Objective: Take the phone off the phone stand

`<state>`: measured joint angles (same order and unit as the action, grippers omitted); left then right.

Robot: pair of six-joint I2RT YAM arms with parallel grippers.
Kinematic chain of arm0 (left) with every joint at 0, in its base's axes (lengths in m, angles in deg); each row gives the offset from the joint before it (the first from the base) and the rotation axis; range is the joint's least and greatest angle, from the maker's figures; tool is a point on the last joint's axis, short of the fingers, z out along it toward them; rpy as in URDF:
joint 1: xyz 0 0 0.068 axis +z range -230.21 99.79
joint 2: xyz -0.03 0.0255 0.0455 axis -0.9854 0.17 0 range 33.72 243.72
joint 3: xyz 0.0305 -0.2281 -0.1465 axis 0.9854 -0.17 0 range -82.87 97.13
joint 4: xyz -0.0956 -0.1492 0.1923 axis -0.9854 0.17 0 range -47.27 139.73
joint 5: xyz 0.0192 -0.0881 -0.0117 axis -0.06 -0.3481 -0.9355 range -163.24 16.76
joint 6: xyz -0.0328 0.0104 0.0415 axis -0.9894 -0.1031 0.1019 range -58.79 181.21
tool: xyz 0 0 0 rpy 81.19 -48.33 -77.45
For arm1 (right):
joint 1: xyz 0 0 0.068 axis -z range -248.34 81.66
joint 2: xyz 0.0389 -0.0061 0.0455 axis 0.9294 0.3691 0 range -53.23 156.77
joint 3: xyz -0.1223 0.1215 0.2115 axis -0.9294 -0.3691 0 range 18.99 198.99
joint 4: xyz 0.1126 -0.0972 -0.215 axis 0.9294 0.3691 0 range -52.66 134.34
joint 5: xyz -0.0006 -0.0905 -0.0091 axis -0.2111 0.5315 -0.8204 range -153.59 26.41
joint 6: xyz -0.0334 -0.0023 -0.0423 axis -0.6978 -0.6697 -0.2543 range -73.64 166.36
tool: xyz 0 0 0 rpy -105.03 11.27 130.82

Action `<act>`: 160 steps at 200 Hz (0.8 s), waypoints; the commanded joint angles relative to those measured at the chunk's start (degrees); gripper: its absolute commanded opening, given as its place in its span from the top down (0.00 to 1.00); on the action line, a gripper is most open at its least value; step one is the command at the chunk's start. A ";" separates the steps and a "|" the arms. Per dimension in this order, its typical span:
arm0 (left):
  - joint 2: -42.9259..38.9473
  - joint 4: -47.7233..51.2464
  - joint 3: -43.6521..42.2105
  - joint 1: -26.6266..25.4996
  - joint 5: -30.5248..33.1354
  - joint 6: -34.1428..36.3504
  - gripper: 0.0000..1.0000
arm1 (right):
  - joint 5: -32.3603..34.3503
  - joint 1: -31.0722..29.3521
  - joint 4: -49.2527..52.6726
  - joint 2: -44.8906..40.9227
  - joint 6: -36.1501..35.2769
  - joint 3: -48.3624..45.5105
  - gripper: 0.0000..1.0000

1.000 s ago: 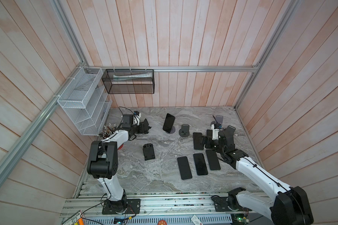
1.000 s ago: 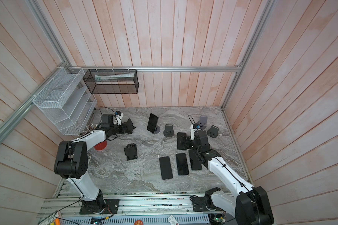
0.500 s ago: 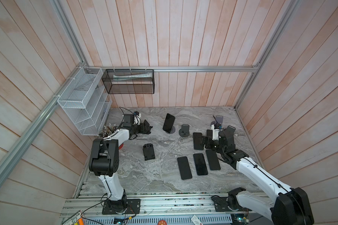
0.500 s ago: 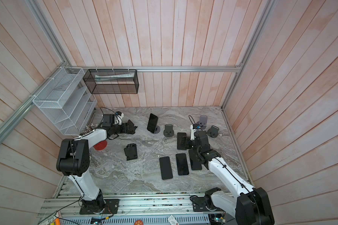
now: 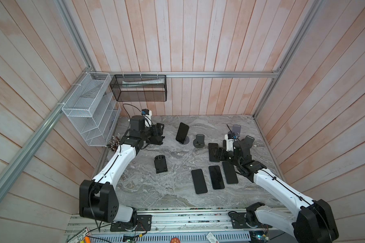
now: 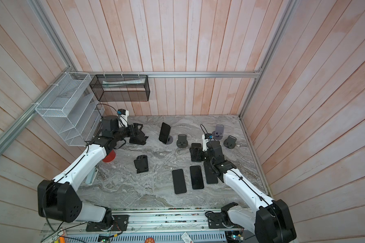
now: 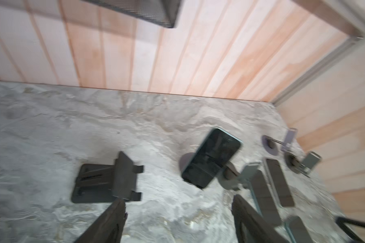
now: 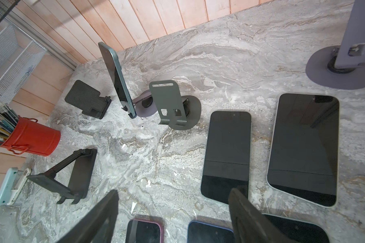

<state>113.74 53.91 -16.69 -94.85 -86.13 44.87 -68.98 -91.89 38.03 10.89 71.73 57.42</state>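
Observation:
A dark phone [image 5: 182, 132] [image 6: 164, 132] leans upright on a phone stand with a round purple-grey base [image 5: 186, 140] [image 6: 169, 139] near the back middle of the marble table. My left gripper [image 5: 161, 133] [image 6: 140, 130] hovers to its left, open and empty. In the left wrist view the phone [image 7: 211, 157] lies ahead of the spread fingers [image 7: 114, 218], apart from them. My right gripper [image 5: 216, 152] [image 6: 195, 154] is open and empty over flat phones on the right. The right wrist view shows the phone [image 8: 116, 77] edge-on on its stand [image 8: 144, 107].
A black folding stand [image 7: 105, 183] sits just under my left gripper, another [image 5: 160, 164] nearer the front. Empty grey stands [image 5: 199, 141] [image 6: 230, 142] and a purple one [image 6: 219, 132] stand at the back right. Several phones [image 5: 216, 177] lie flat. A red cup [image 8: 32, 138] stands left.
My left gripper's jaws have gone from shut to open, rising up away from the black folding stand. The right arm has hardly moved and its jaws have narrowed slightly.

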 commanded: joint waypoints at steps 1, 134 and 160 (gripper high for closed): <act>0.21 -1.62 -4.72 -6.13 4.01 -5.20 0.20 | 1.77 -0.17 -2.32 -0.31 -1.22 0.64 0.29; 20.47 -15.39 -6.82 -15.21 11.89 -16.54 0.57 | 13.53 0.09 -25.73 -3.02 6.89 -19.90 0.37; 22.78 -20.44 -5.88 -15.16 6.32 -14.25 0.60 | 15.30 0.01 -26.77 -1.52 6.62 -20.07 0.35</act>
<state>134.44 39.33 -24.89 -109.69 -76.71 29.68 -57.16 -91.78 16.74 8.72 77.06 37.45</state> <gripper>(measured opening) 0.405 0.641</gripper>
